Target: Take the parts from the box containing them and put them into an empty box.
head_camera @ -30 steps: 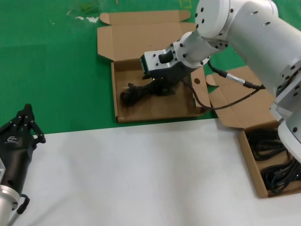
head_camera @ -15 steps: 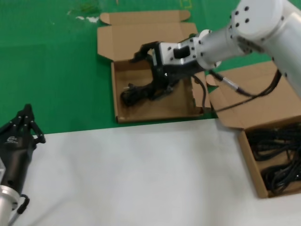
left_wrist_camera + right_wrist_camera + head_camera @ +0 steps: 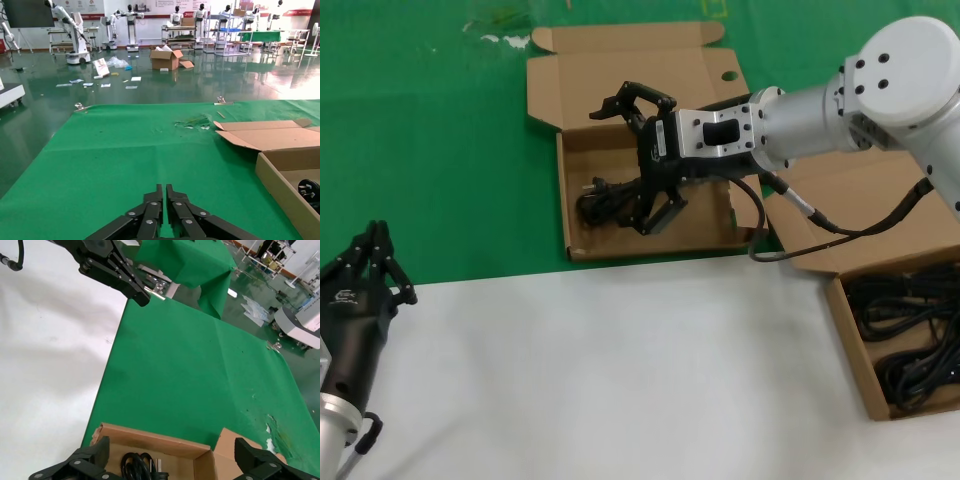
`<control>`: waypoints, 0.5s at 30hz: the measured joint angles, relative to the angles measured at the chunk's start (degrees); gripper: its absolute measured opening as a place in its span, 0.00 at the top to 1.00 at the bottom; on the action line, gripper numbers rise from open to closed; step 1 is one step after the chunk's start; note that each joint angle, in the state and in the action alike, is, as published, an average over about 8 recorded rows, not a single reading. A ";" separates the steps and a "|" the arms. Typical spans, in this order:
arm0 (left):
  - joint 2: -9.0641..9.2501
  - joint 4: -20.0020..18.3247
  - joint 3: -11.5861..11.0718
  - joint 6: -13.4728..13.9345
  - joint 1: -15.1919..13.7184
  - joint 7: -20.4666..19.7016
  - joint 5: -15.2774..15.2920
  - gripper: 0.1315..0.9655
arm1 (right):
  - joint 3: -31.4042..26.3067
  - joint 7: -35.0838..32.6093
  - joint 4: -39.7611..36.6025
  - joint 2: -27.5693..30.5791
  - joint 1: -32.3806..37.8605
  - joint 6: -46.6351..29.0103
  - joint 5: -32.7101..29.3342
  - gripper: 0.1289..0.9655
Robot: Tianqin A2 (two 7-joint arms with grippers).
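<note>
Head view has the right gripper (image 3: 638, 160) spread wide open with nothing in it, hovering over the round-holed box (image 3: 650, 235). One black cable bundle (image 3: 605, 200) lies loose on that box's floor, just below the fingers. More cables (image 3: 905, 345) sit in the plain-flap box (image 3: 850, 345) far right. Left gripper (image 3: 375, 262) is parked at the lower left over the green cloth, fingers pinched together.

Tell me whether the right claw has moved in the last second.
Yes. The right claw, open, has turned and swung toward the robot's left across the box with round holes, off the cable lying inside.
</note>
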 joint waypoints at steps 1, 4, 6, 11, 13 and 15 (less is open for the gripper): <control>0.00 0.00 0.00 0.00 0.00 0.00 0.00 0.97 | 0.13 0.05 0.14 0.00 -0.22 0.19 0.06 0.22; 0.00 0.00 0.00 0.00 0.00 0.00 0.00 0.95 | 0.80 0.30 0.85 -0.03 -1.35 1.14 0.39 0.15; 0.00 0.00 0.00 0.00 0.00 0.00 0.00 0.93 | 1.49 0.58 1.58 -0.06 -2.51 2.13 0.72 0.14; 0.00 0.00 0.00 0.00 0.00 0.00 0.00 0.87 | 3.67 1.48 3.86 -0.16 -6.19 5.24 1.76 0.06; 0.00 0.00 0.00 0.00 0.00 0.00 0.00 0.83 | 4.65 1.88 4.90 -0.20 -7.84 6.65 2.24 0.04; 0.00 0.00 0.00 0.00 0.00 0.00 0.00 0.80 | 5.65 2.28 5.96 -0.24 -9.54 8.09 2.72 0.03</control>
